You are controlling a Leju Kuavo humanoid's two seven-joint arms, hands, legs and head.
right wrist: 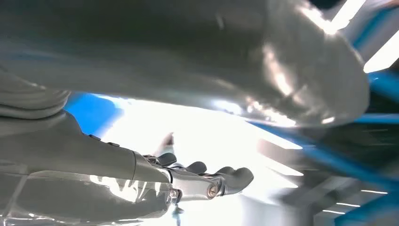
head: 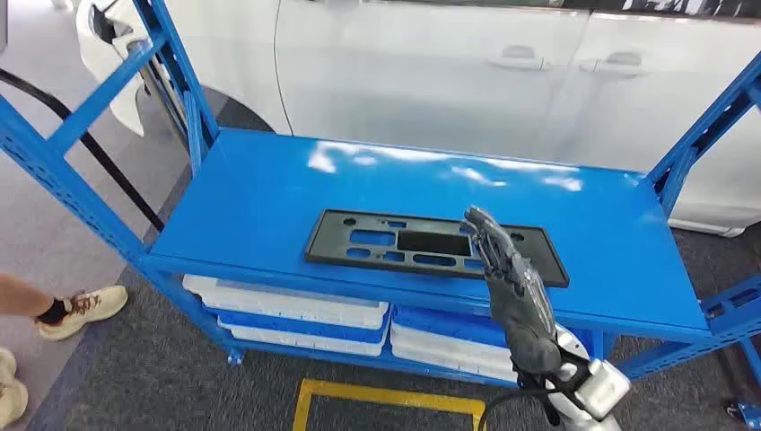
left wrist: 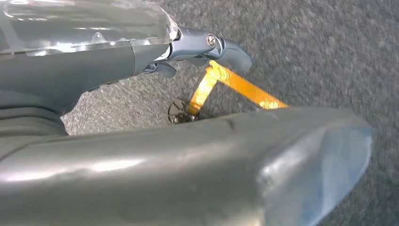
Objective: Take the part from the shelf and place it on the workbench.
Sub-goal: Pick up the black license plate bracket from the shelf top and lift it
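The part [head: 377, 242] is a flat black rectangular frame with cut-outs, lying on the blue shelf top [head: 260, 180] near its front edge. My right hand [head: 513, 292] reaches up from below right, its fingers stretched out over the right end of the part and holding nothing; whether the fingertips touch the part I cannot tell. In the right wrist view the right hand [right wrist: 188, 181] shows its fingers extended against blurred blue shelf metal. My left hand [left wrist: 155, 146] hangs over grey carpet with fingers apart and nothing in it.
A white car [head: 431, 63] stands right behind the shelf. White and blue bins [head: 296, 314] sit on the lower level. Blue uprights [head: 709, 126] frame both ends. A person's feet [head: 81, 310] are at the left. Yellow floor tape [head: 386, 395] lies before the shelf.
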